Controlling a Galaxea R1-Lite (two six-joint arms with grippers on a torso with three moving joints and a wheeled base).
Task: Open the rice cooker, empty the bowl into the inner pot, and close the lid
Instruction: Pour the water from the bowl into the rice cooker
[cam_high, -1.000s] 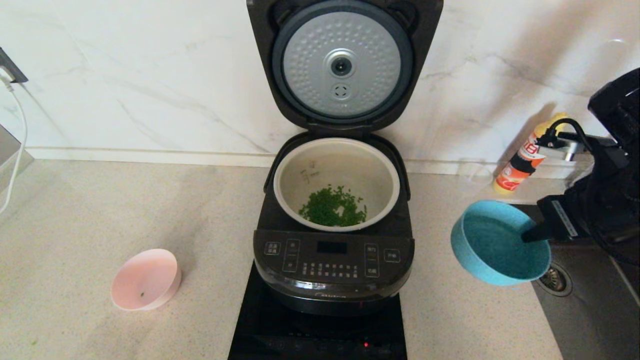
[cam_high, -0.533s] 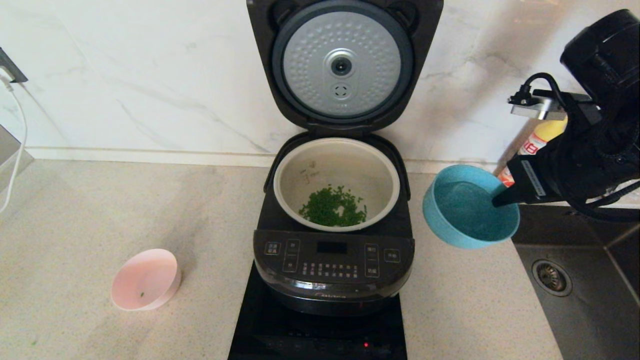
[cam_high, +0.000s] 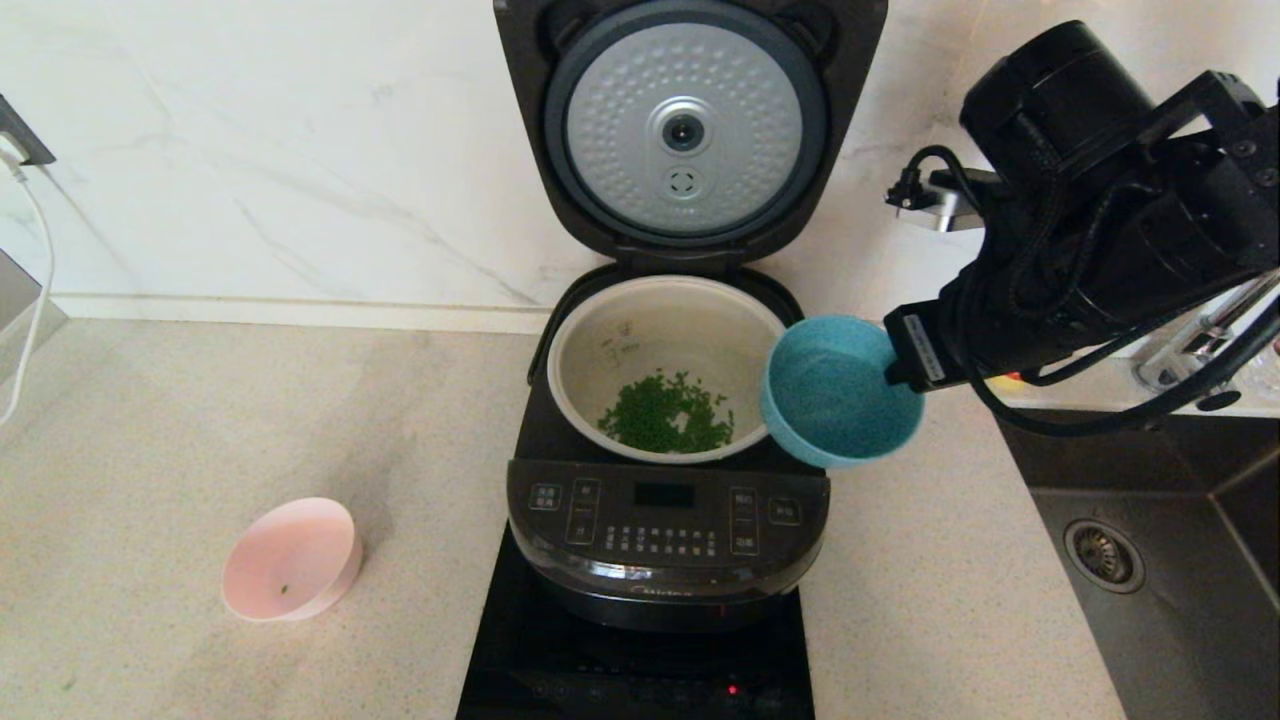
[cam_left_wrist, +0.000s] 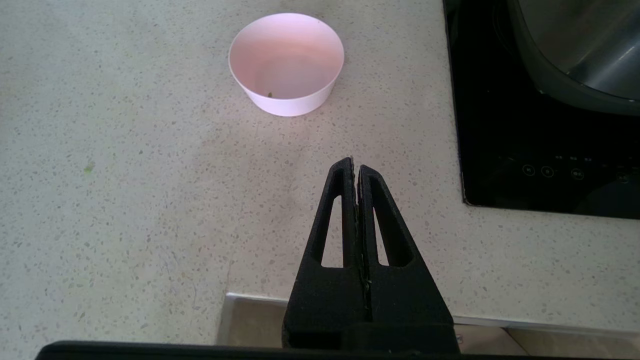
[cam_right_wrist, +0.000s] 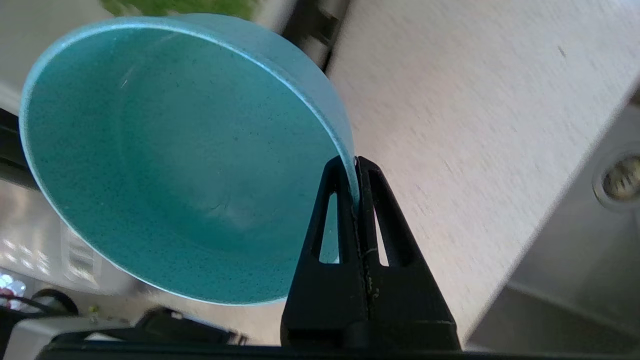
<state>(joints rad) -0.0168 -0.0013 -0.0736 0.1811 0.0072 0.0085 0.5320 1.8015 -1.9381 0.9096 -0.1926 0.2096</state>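
At the right edge of the rice cooker (cam_high: 668, 500): right gripper (cam_high: 893, 368), fingers pinched on the rim of a teal-blue bowl (cam_high: 840, 392), one inside the wall, one outside. The bowl is tipped, mouth toward the camera, its far edge overlapping the rim of the inner pot (cam_high: 672, 300).

Contents: the pot holds a patch of chopped greens (cam_high: 667, 413). The lid (cam_high: 685, 130) stands fully raised, dimpled disc facing forward.

Step in hand, judged: carrying this bowl over the pot for tipping. To do it well, bring the bowl's lip clear inside the pot rim before rolling the wrist further, and keep the pinch firm, since the grip is on the thin edge only.

Pink bowl (cam_high: 292, 560): on the counter well left of the cooker, near-empty, one green fleck inside.

Left gripper (cam_left_wrist: 356, 167): parked, fingers pressed together, holding nothing, over the counter short of the pink bowl.

View notes: only the right wrist view shows the pinch on the rim (cam_right_wrist: 350, 170) and the teal interior at close range; whether anything is in it cannot be told. The head and right wrist views both place the bowl against the pot.
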